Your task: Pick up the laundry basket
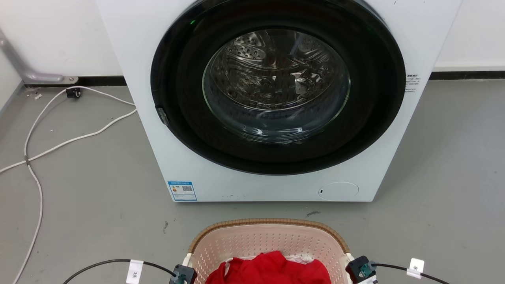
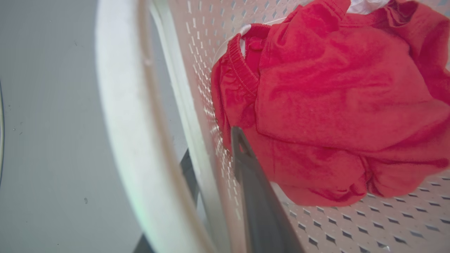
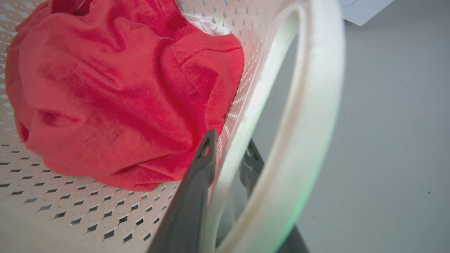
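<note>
Left tool: narrow, pinched the laundry basket's left wall, one finger each side.
Right tool: likewise clamped its right wall.
Basket place: between both tools, washing machine just beyond.
Lift: best raised level, together.

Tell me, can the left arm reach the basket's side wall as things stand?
Probably yes: its fingers straddle the wall of the basket, one inside beside the red cloth, one outside behind the white handle. Nothing stands between them and the wall.
</note>
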Controlling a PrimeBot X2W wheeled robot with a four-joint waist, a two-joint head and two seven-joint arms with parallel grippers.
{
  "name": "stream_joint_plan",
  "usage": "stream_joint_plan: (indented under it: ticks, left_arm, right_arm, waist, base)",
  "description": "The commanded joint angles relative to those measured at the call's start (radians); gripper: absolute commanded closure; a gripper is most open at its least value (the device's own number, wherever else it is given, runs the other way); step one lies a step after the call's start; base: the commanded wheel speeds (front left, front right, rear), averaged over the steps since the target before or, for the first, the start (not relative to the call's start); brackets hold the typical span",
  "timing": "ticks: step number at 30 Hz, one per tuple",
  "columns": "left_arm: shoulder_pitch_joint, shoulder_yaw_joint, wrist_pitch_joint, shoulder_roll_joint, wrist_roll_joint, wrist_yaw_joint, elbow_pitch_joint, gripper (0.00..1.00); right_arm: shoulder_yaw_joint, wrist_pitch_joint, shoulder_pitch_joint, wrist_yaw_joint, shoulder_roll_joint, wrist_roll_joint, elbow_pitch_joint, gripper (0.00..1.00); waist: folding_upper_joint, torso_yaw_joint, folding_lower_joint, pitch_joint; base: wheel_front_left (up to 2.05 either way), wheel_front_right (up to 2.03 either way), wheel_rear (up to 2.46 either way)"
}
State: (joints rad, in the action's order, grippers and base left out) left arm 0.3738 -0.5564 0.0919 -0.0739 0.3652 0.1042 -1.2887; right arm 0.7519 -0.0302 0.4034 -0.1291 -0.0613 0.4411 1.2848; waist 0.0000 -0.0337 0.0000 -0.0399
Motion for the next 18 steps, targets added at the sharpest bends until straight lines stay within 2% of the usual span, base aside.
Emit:
stream_joint_plan:
  ticks: [1,18]
  left_arm:
    - [-0.006,-0.004,0.007,-0.028,-0.003,-0.005,0.001,1.0]
    - [-0.008,-0.024,0.009,-0.029,0.013,-0.006,0.001,1.0]
  right_arm:
    - [0.009,0.0,-0.016,-0.003,-0.022,-0.005,0.007,1.0]
    - [0.018,-0.001,-0.018,-0.003,-0.023,-0.002,0.007,1.0]
  waist:
    - [0.0,0.0,0.0,0.0]
    - [0.0,0.001,0.0,0.0]
  base:
    - [0.0,0.0,0.0]
    - [0.0,0.0,0.0]
